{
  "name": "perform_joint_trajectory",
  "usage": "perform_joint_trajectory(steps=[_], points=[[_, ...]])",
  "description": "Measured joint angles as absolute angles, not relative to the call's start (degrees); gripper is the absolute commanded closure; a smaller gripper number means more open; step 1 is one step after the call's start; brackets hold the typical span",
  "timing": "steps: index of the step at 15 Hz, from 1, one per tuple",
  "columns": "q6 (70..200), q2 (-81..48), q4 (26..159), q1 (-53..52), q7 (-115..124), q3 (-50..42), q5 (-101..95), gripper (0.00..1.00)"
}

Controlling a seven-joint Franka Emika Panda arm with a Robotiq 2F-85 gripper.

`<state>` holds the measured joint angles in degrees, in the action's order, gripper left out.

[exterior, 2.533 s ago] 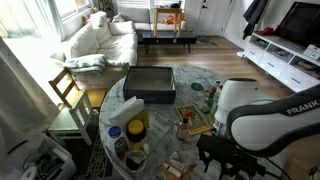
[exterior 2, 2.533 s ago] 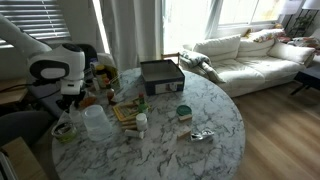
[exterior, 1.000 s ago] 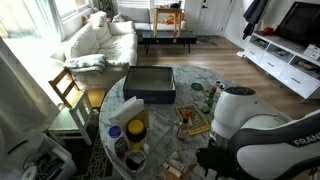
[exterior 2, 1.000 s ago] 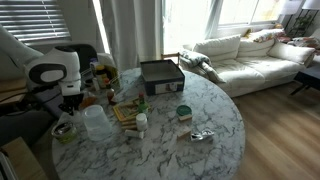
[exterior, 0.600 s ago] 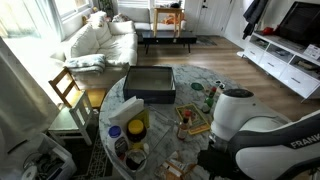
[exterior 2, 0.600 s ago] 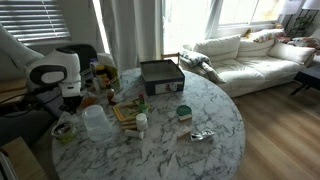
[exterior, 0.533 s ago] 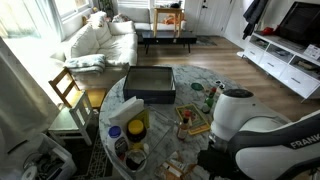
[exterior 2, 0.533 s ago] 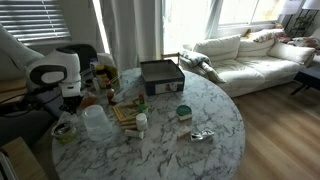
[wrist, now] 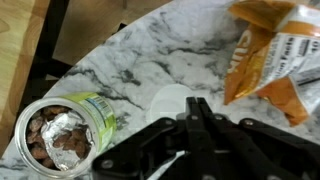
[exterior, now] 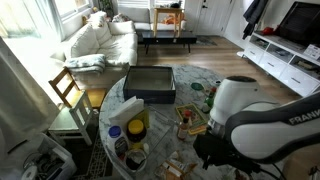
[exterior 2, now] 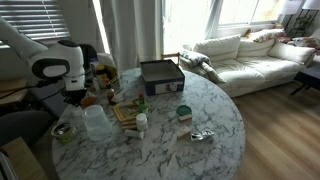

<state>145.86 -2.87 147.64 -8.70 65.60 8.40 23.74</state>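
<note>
Wrist view: the gripper [wrist: 197, 110] has its jaws closed on the thin wall of a translucent plastic container on the marble table [wrist: 140, 55]. An opened tin [wrist: 62, 130] lies picture-left of it and an orange snack bag [wrist: 272, 50] picture-right.

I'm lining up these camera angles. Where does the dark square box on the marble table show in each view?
In an exterior view: the dark square box sits upper centre, at the table's far end.
In an exterior view: it sits upper centre, nearest the sofa.
Wrist view: not in it.
Shared landmark: the round white marble table.
</note>
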Motion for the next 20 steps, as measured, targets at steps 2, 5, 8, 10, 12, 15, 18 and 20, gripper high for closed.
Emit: perform_joint_trajectory(steps=[2, 5, 8, 10, 12, 15, 18, 20], points=[[142.59, -0.1, 146.49, -7.17, 63.08, 7.17, 26.47, 0.99], [134.9, 5.29, 145.23, -4.26, 57.63, 3.73, 30.47, 0.96], [132.12, 9.9, 145.15, -1.53, 54.32, 0.95, 30.32, 0.96], [132.03, 10.68, 145.46, -1.34, 54.11, 0.88, 30.31, 0.96], [132.03, 10.64, 145.61, -1.5, 54.11, 0.99, 30.31, 0.99], [132.03, 10.62, 145.19, -1.26, 54.11, 0.86, 30.42, 0.99], [130.17, 10.76, 143.73, -0.18, 53.75, -0.11, 30.36, 0.99], [127.59, 10.93, 142.61, 0.76, 50.72, -1.33, 30.25, 0.99]])
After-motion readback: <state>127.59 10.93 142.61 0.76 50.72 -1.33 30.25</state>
